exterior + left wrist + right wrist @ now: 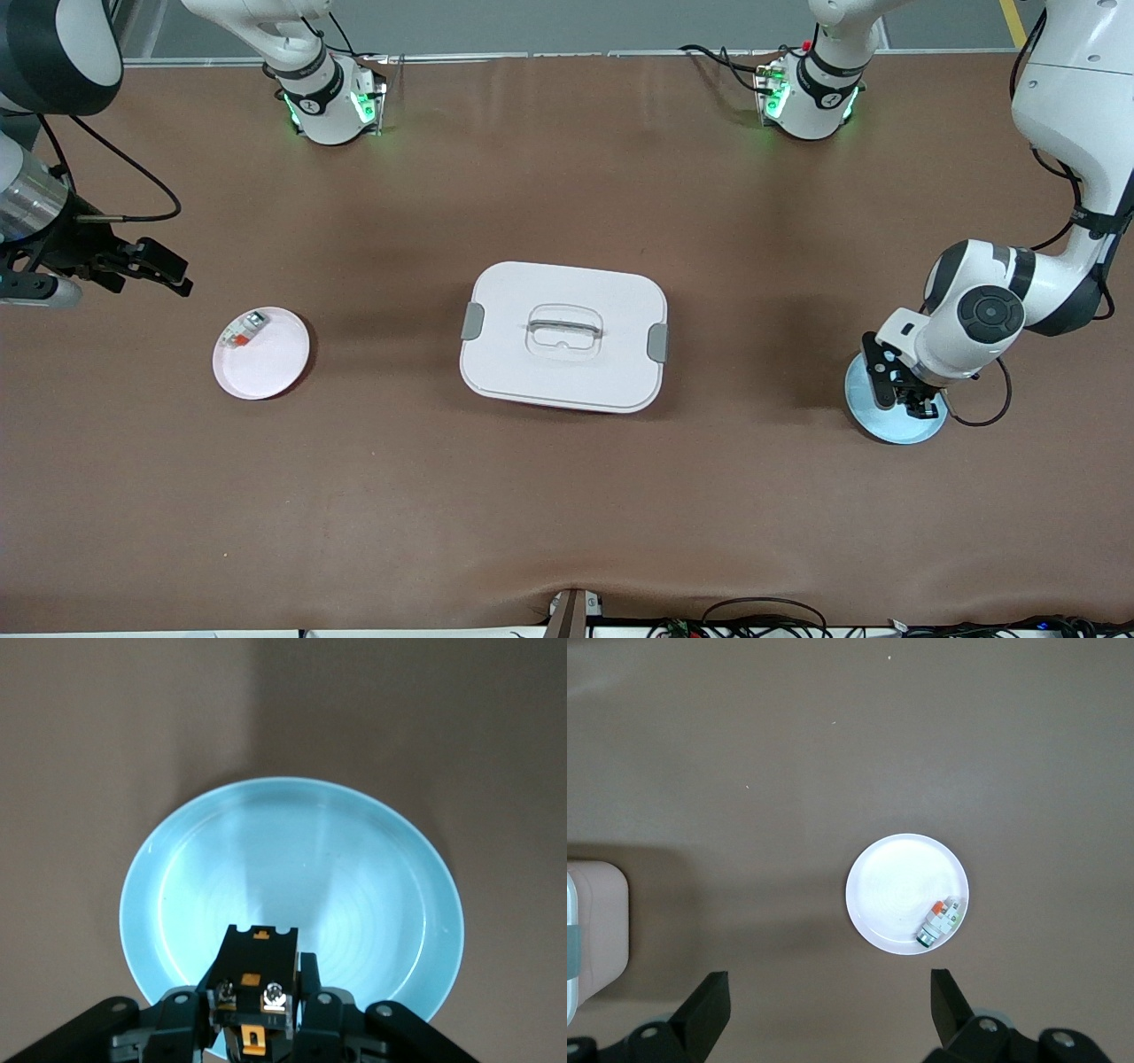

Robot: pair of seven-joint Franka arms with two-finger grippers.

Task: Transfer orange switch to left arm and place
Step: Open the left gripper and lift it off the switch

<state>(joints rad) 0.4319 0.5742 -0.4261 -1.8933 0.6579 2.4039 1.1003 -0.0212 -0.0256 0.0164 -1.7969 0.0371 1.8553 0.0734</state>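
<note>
My left gripper (pixel 905 392) is shut on the orange switch (pixel 257 970), a small black block with orange marks. It holds the switch just over a light blue plate (pixel 861 403) at the left arm's end of the table; the plate also shows in the left wrist view (pixel 177 868). I cannot tell whether the switch touches the plate. The white lidded box (pixel 563 335) sits mid-table between the two arms. My right gripper (pixel 164 266) is open and empty, up in the air at the right arm's end; its fingers (pixel 709 1003) stand wide apart.
A white plate (pixel 266 372) lies at the right arm's end and also shows in the right wrist view (pixel 895 877). It holds a small white piece with a red-orange mark (pixel 243 330). Cables lie along the table's front edge (pixel 762 620).
</note>
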